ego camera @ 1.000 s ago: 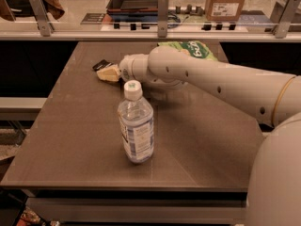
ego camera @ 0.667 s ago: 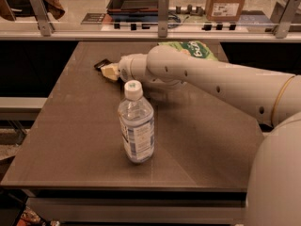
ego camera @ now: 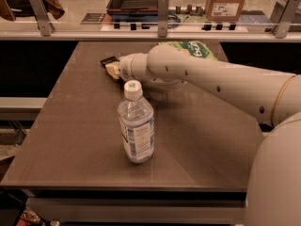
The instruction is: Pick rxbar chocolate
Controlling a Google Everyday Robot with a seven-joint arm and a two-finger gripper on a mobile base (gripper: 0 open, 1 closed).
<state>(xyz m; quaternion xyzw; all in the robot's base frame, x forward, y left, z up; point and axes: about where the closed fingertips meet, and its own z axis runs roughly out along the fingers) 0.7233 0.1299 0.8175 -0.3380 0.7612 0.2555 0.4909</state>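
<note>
The rxbar chocolate (ego camera: 108,60) is a small flat black wrapper lying on the far left part of the brown table (ego camera: 75,135); only its far end shows. My gripper (ego camera: 112,70), pale at its tip, sits right at the bar's near side and covers part of it. My white arm (ego camera: 211,81) reaches in from the right across the table to that spot. I cannot see whether the bar is gripped.
A clear water bottle (ego camera: 136,126) with a white cap stands upright in the middle of the table, just in front of the gripper. A green snack bag (ego camera: 195,48) lies behind the arm at the far edge. A railing (ego camera: 160,29) runs behind the table.
The gripper has stayed almost in place at the black bar, shifting only very slightly. The bottle and the green bag have not moved.
</note>
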